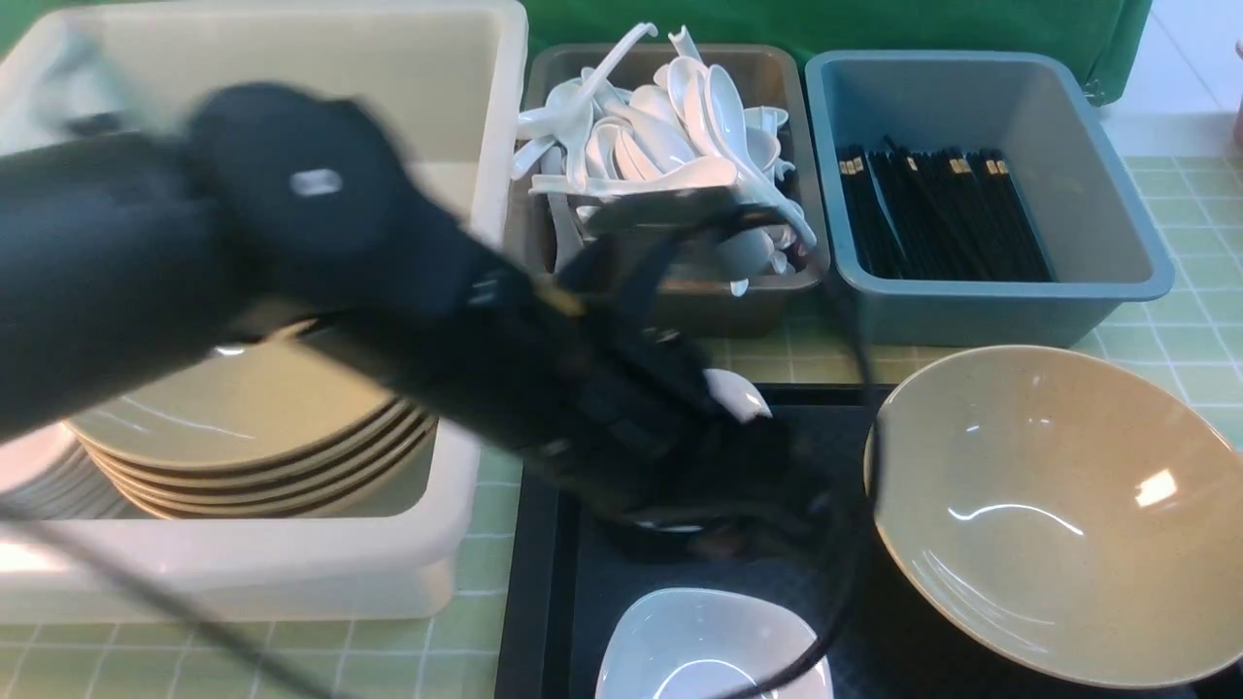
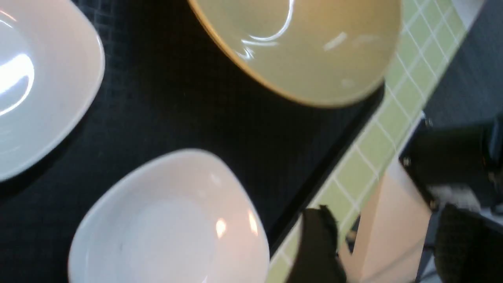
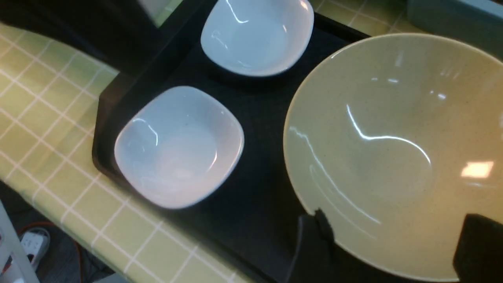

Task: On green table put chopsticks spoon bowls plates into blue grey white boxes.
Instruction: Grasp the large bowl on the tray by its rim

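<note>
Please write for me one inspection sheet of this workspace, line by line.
Surface: green checked tabletop, black tray on it
Job's things: two white bowls and a large beige bowl on the tray; spoons, chopsticks and stacked plates in boxes
Clutter: nothing seen
Grippers: left open, over the tray; right open, raised short of the beige bowl
Cables: black cable looping beside the left arm
Surroundings: white power strip below table level
</note>
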